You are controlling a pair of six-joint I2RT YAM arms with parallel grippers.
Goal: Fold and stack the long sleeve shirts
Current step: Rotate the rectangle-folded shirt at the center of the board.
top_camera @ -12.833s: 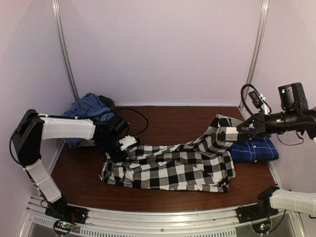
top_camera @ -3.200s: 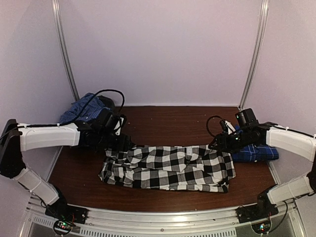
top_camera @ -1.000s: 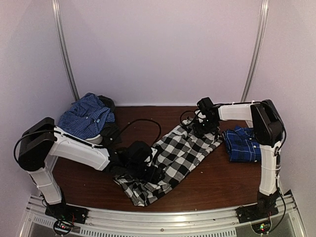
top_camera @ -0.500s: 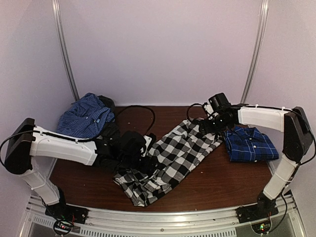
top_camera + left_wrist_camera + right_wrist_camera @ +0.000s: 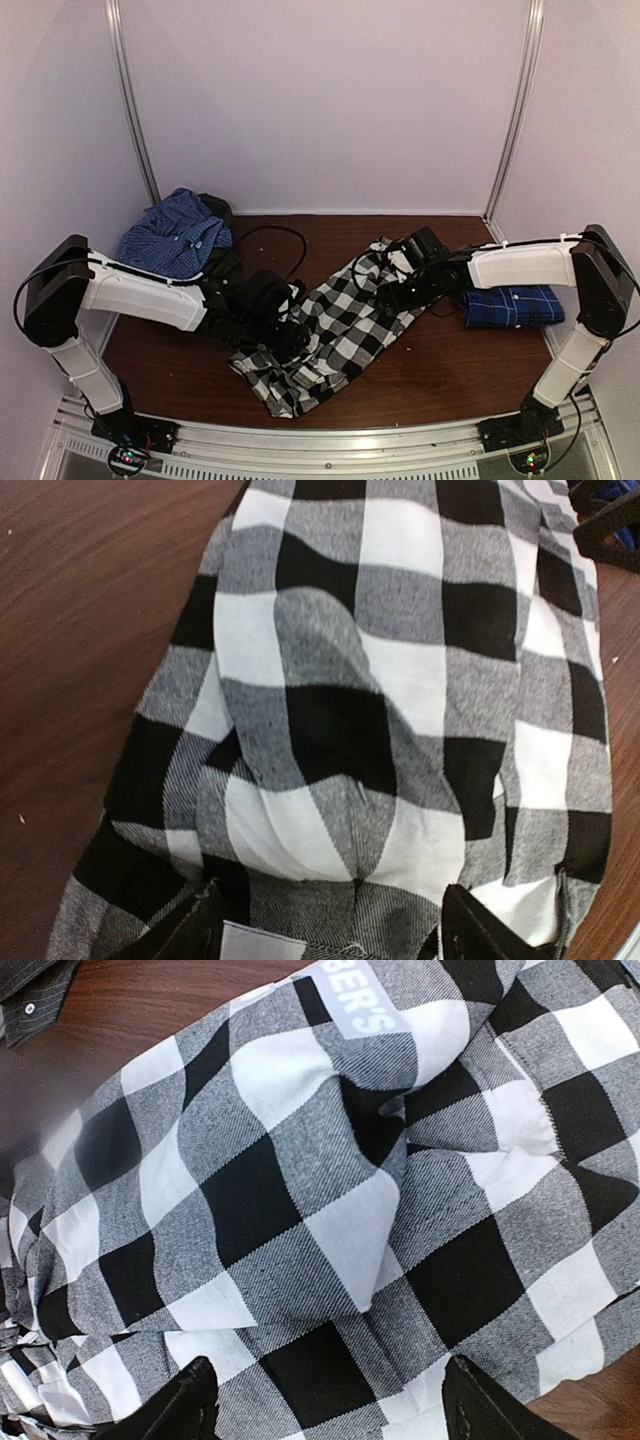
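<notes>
Top external view: left pincer (image 5: 285, 335) and right pincer (image 5: 392, 293), both spread open, hover low over the black-and-white check shirt (image 5: 345, 325). Its long axis runs diagonally, near-left to far-right, one pincer by each end. Folded blue shirt (image 5: 512, 306) lies on the table (image 5: 450, 375), nearer the right arm.

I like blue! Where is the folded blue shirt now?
In the top view, the folded blue shirt lies on the right side of the table, partly hidden by the right arm, just right of the black-and-white checked shirt.
</notes>
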